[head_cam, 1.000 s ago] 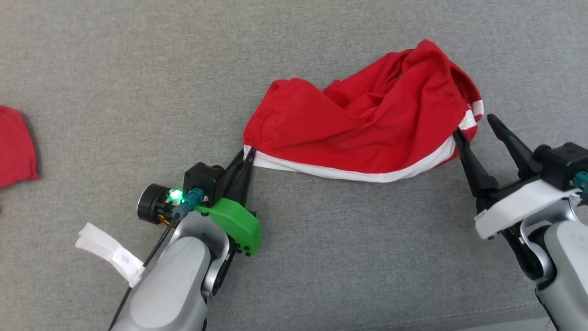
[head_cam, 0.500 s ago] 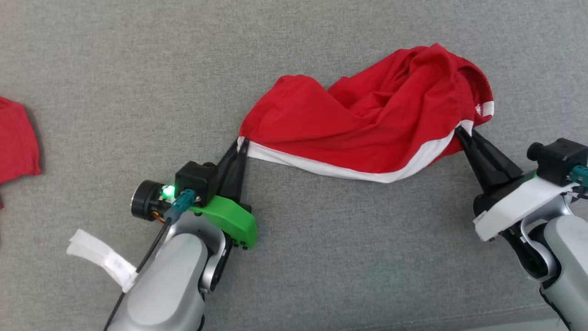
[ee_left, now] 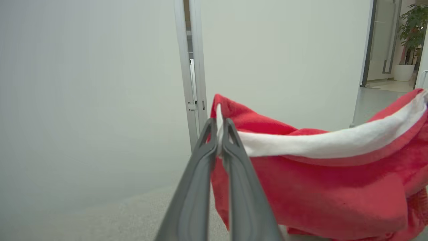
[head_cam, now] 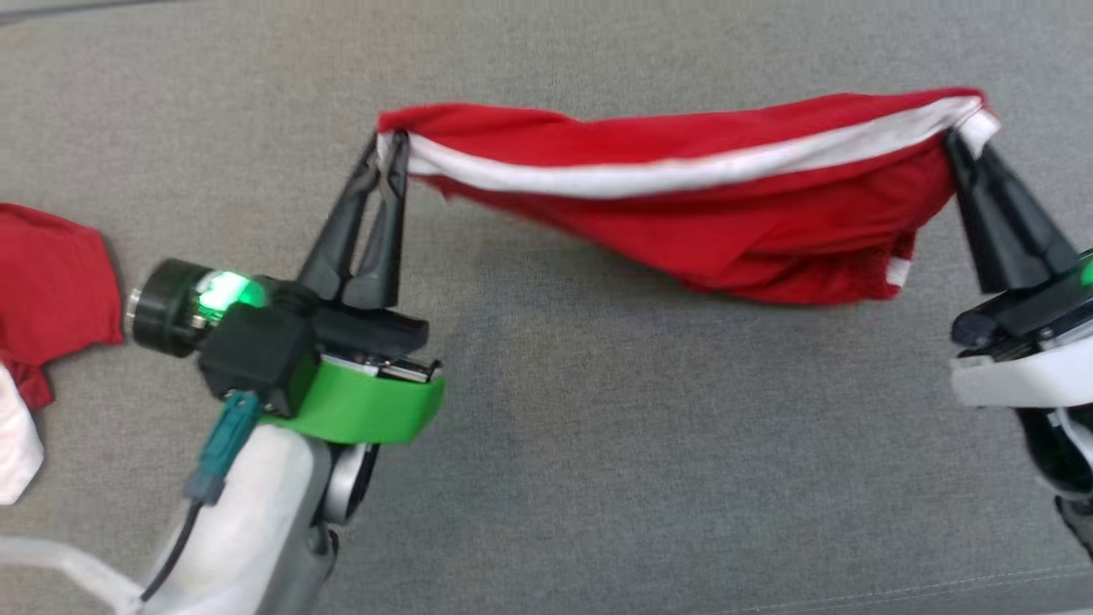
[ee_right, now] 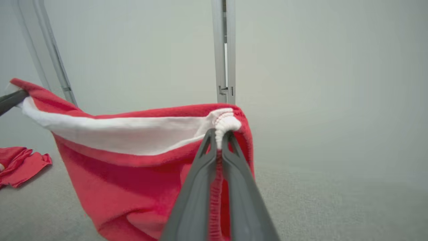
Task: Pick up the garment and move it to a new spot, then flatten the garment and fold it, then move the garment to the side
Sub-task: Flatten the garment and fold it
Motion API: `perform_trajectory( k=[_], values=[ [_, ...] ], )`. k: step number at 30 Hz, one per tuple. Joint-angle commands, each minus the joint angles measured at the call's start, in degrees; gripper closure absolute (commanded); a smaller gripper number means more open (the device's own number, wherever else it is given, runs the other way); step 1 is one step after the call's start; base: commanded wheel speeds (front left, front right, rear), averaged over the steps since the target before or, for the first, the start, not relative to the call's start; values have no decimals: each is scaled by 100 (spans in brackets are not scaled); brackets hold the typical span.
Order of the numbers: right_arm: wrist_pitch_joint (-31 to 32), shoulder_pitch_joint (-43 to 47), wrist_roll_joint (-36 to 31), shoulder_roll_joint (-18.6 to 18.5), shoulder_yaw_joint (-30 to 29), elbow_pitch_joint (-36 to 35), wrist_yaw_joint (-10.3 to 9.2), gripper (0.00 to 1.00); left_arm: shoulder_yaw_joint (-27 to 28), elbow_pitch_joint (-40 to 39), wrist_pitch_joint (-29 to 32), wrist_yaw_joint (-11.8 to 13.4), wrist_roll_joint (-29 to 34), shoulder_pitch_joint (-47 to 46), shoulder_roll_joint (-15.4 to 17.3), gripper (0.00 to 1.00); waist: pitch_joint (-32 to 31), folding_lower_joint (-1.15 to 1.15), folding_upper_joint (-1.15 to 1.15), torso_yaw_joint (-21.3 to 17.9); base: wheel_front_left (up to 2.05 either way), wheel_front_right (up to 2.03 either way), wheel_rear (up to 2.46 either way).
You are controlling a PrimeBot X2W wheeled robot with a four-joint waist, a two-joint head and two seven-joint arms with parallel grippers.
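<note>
The grey fabric-covered surface [head_cam: 598, 478] is spreading across the whole head view. Above it the red garment [head_cam: 726, 231] is hanging lifted, stretched between both grippers. Its white band [head_cam: 666, 175] is running along the top edge and the red body is sagging beneath. Whether its lowest fold is touching the surface cannot be told. The left gripper [head_cam: 391, 145] is clenching the band's left end, fingers pressed together on the cloth. The right gripper [head_cam: 961, 141] is pinching the band's bunched right end likewise. A second red cloth [head_cam: 51, 282] is lying on the surface at the far left, well apart from the garment. A small white piece [head_cam: 17, 444] is lying just beside that cloth.
</note>
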Motion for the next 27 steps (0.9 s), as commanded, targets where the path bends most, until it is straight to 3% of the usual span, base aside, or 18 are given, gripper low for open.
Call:
perform_trajectory(
  k=[1,8,14,21,27],
  values=[
    [64,41,-99,-41,-164,-222,-6,100,53,-267,52,58,100,-84,113,100,-307,0,0,22,0,0,0],
    [626,-138,-329,-62,-934,-1287,-6,100,333,-1519,430,207,320,-516,419,100,-702,0,0,23,0,0,0],
    [961,-359,-223,13,-989,-1457,-6,100,427,-1639,667,197,193,-840,379,100,-742,0,0,18,0,0,0],
    [1058,-984,-21,46,-847,-977,-6,100,398,-763,592,-114,-186,-1555,99,100,-279,0,0,49,0,0,0],
    [832,-2321,206,119,-461,31,-6,100,558,1026,237,-545,-579,-2861,-308,100,299,0,0,61,0,0,0]
  ],
)
